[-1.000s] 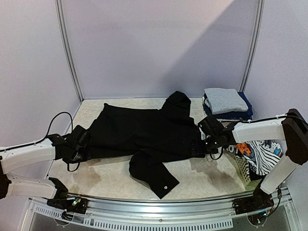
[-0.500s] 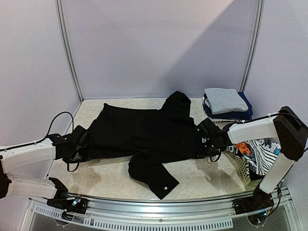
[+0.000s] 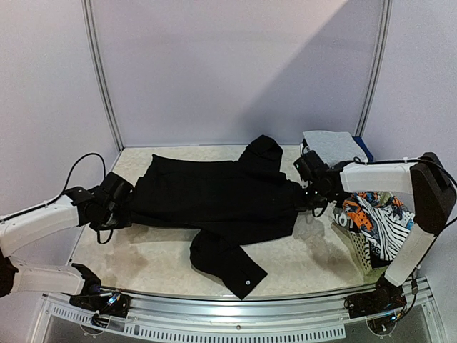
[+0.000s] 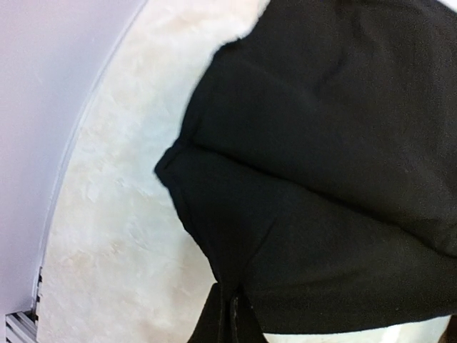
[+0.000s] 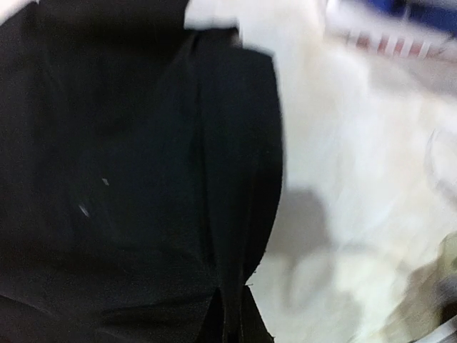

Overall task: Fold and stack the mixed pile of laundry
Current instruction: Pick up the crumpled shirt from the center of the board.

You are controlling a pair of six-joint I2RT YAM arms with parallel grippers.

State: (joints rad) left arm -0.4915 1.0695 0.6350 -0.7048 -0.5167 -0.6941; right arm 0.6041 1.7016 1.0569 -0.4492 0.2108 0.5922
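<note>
You are seeing the black hooded top [image 3: 214,196] lying spread across the desk [image 3: 143,257]; your left jaws are clamping its left edge, your right jaws are pinching its right edge.

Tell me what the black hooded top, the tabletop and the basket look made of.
The black hooded top: soft matte knit cloth, probably cotton-blend; it creases and drapes. The tabletop: hard, mottled cream, marble-look, possibly laminate. The basket: white rigid plastic, by its lattice wall.
</note>
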